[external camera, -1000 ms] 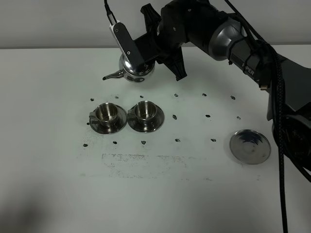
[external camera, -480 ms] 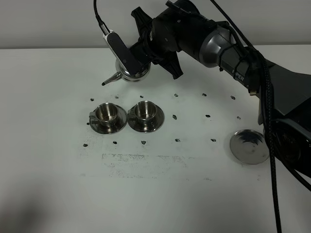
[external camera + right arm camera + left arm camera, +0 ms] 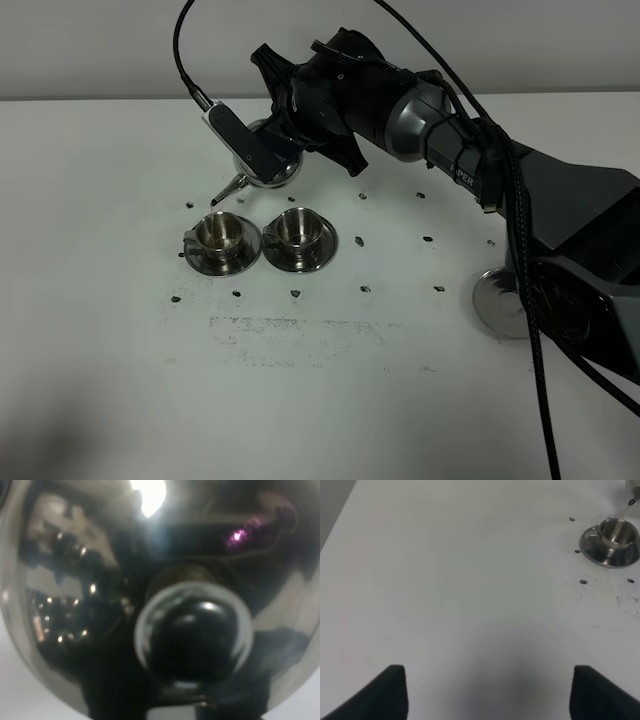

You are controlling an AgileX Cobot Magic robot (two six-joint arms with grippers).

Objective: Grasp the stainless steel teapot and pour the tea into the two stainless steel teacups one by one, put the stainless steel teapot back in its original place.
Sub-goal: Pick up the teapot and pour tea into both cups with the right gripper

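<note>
White counter (image 3: 120,380), flecked with dark specks, fills the frame. At upper centre the right hand (image 3: 292,135) is clamped on the teapot (image 3: 280,172), holding it off the counter and tilted, with the spout pointing down at the left cup (image 3: 220,233). The second cup (image 3: 298,230) stands just beside it on the right, and each sits on a saucer (image 3: 202,262). A metal disc (image 3: 497,300) lies at right, partly behind the arm. The left hand (image 3: 490,695) is spread wide, with nothing in it.

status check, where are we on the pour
Left gripper open, parked aside. Right gripper shut on teapot, tilted, spout over left-hand teacup. Nothing blocking.
</note>
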